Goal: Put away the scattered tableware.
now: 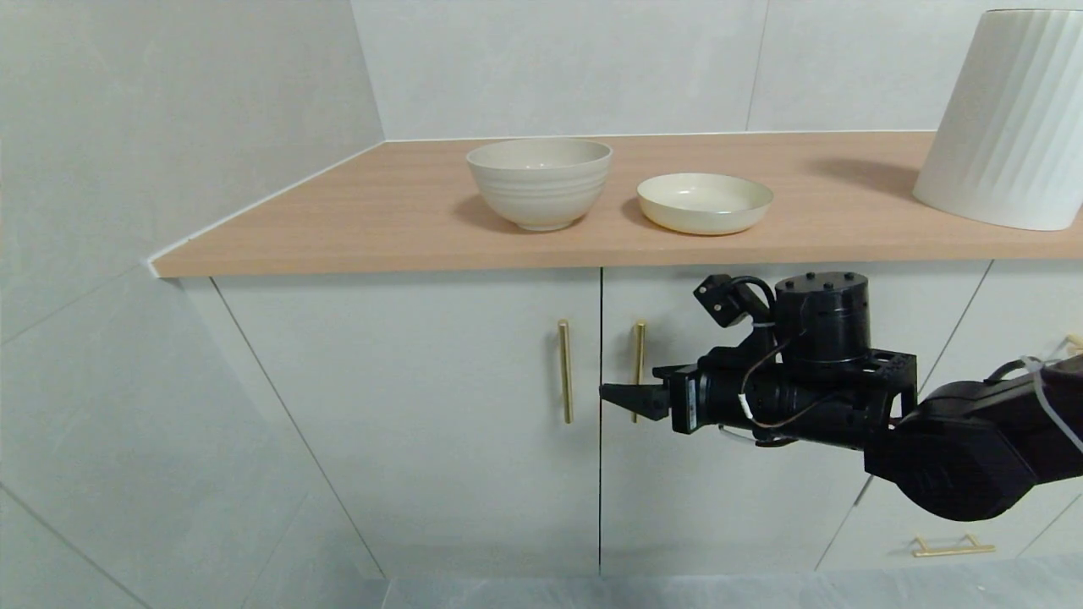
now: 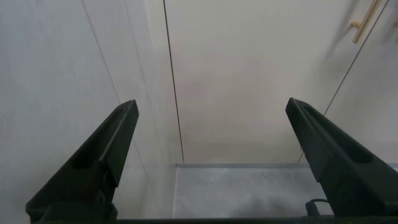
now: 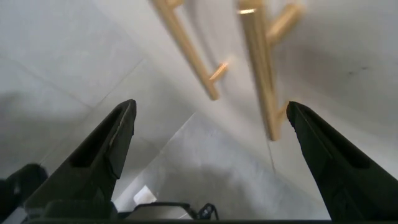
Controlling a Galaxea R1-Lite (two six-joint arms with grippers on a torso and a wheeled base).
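Tableware, 2 pcs: 1 deep cream bowl (image 1: 540,182) w/ ribbed bands outside; 1 shallow cream dish (image 1: 705,201). Both are upright and apart from each other on the wood countertop (image 1: 381,228), higher than my R gripper (image 1: 622,397). The bowl is up and past the fingertips, the dish up over the wrist.

Other items:
- 1 white ribbed container (image 1: 1007,118), same top, above my R forearm, well apart from dish.
- 2 cabinet doors (image 1: 423,406) under the top, meeting at a seam.
- 2 gold vertical handles: left-door handle (image 1: 564,370) is just beyond my R fingertips. Right-door handle (image 1: 639,338) is crossed by them in head view; touching or not, can't tell.
- 1 gold horizontal handle (image 1: 952,548), lower, beneath my R arm.

R arm: level across the cabinet front, below the top's edge, fingertips at the seam. Fingers are spread wide, nothing held. From the wrist, both vertical handles sit ahead in the gap.

L gripper (image 2: 212,102): fingers wide apart, nothing held, facing a pale door panel w/ grey floor (image 2: 249,186) beneath.
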